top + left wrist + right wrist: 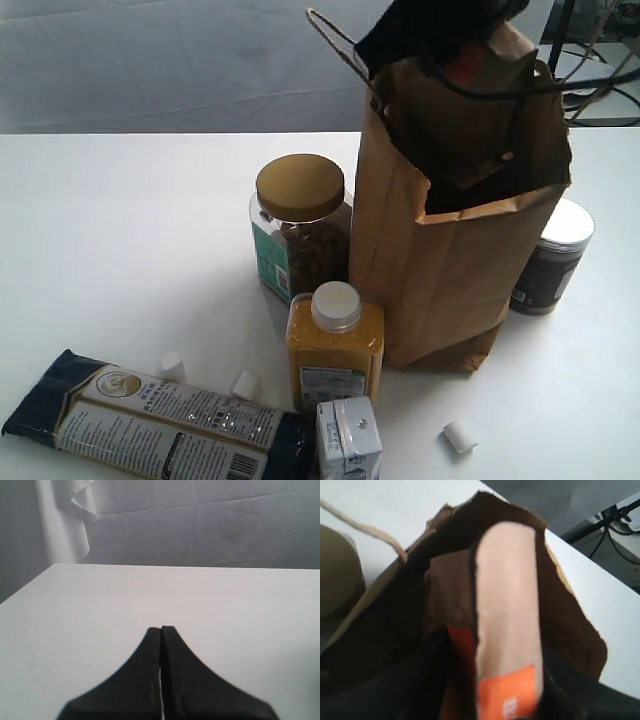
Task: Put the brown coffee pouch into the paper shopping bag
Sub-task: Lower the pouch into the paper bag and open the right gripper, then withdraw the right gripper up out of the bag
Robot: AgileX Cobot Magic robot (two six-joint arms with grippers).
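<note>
The paper shopping bag stands open at the middle right of the white table. My right gripper hangs in the bag's mouth, shut on the brown coffee pouch, of which the brown body and a strip of orange-red label show here. In the right wrist view the pouch sits between my dark fingers and points down into the bag; the right gripper grips it at the orange label. My left gripper is shut and holds nothing, above bare table; the exterior view does not show it.
A gold-lidded jar and a yellow bottle stand against the bag's left side. A dark can is at its right. A long dark-blue packet, a small carton and white bits lie in front.
</note>
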